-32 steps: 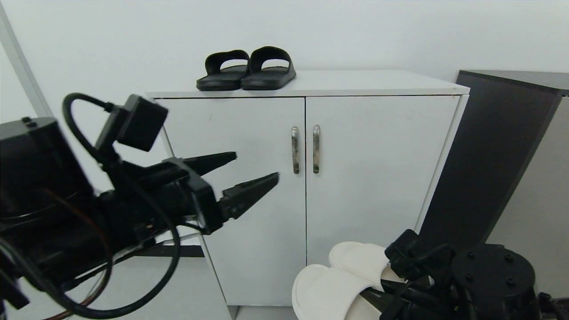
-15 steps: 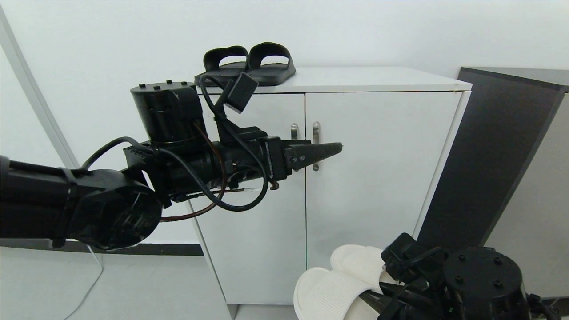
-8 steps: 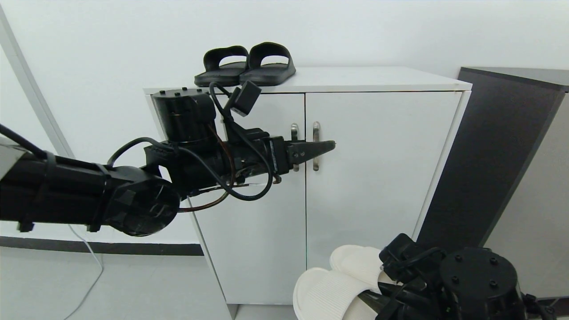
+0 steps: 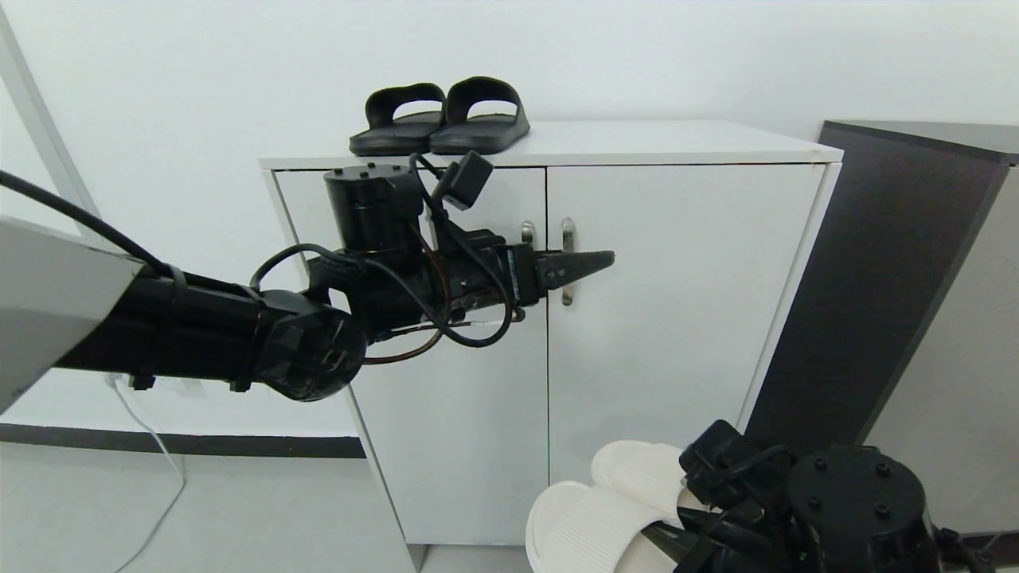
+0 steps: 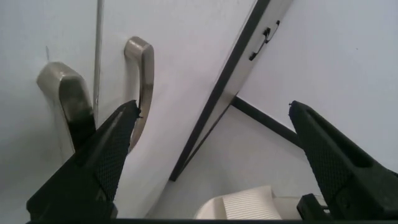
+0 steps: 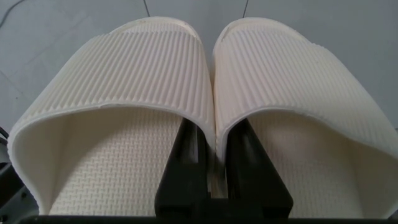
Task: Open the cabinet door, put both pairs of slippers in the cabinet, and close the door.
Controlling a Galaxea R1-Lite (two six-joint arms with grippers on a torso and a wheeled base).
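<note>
The white cabinet (image 4: 677,318) has both doors shut, with two metal handles (image 4: 566,296) at the centre seam. A black pair of slippers (image 4: 440,119) rests on its top. My left gripper (image 4: 597,261) is level with the handles and just in front of them. In the left wrist view the gripper (image 5: 212,106) is open wide, one fingertip (image 5: 127,118) beside the right door's handle (image 5: 144,68) and the left door's handle (image 5: 65,99) across the seam. My right gripper (image 6: 211,168), low at the cabinet's foot, is shut on the inner walls of the white pair of slippers (image 6: 205,81) (image 4: 605,509).
A tall dark grey unit (image 4: 876,278) stands close against the cabinet's right side. A white wall runs behind, and a thin cable (image 4: 151,446) hangs down to the floor at the left. Open floor lies in front of the cabinet's left half.
My left arm has moved in from the left and stretched out to the door handles, edging a little right in the last half second. The right arm holds still with the white slippers.
</note>
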